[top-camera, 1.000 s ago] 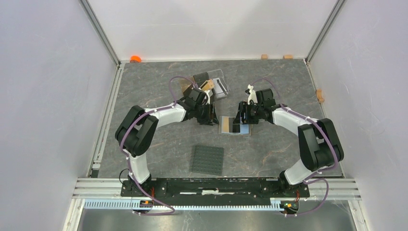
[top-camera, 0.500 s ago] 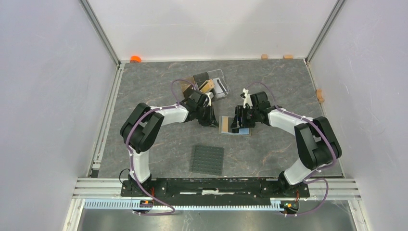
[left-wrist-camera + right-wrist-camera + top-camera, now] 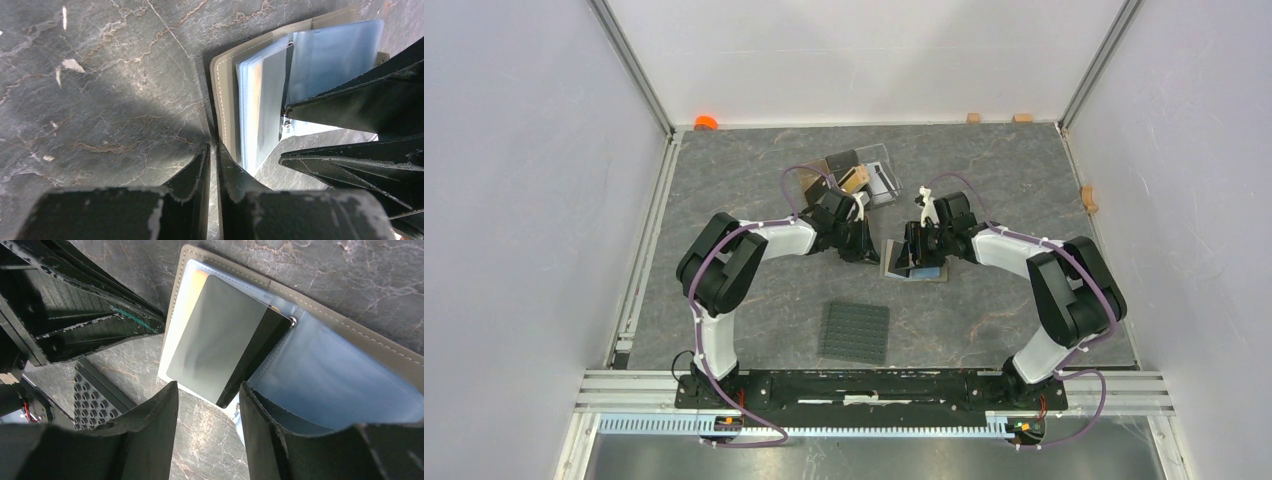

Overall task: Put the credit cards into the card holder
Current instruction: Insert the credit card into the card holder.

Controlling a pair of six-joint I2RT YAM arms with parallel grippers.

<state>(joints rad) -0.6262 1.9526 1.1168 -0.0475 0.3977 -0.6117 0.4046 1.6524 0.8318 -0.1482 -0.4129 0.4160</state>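
The flat olive-taupe folding card holder (image 3: 929,273) lies open on the grey marbled desk (image 3: 1014,170) in the top view. It sits between my left gripper (image 3: 864,247) and my right gripper (image 3: 911,248), both low beside it. A clear plastic stand (image 3: 876,178) sits just behind my left gripper. A dark grey studded square mat (image 3: 856,332) lies nearer my bases, apart from the card holder.

From the left wrist, my left gripper (image 3: 213,150) is clenched to a thin slit, its tips at the card holder's (image 3: 224,100) stitched edge. The edge runs toward that slit, but I cannot tell whether it is nipped. Bluish clear pockets (image 3: 332,52) fan open beyond.

From the right wrist, my right gripper (image 3: 207,390) is released, fingers apart. A thin black card (image 3: 220,335) lies mostly inside a clear pocket, a black strip still sticking out, its near corner in the gap between my fingers. An orange-gold tint (image 3: 200,277) shows through the pocket behind it.
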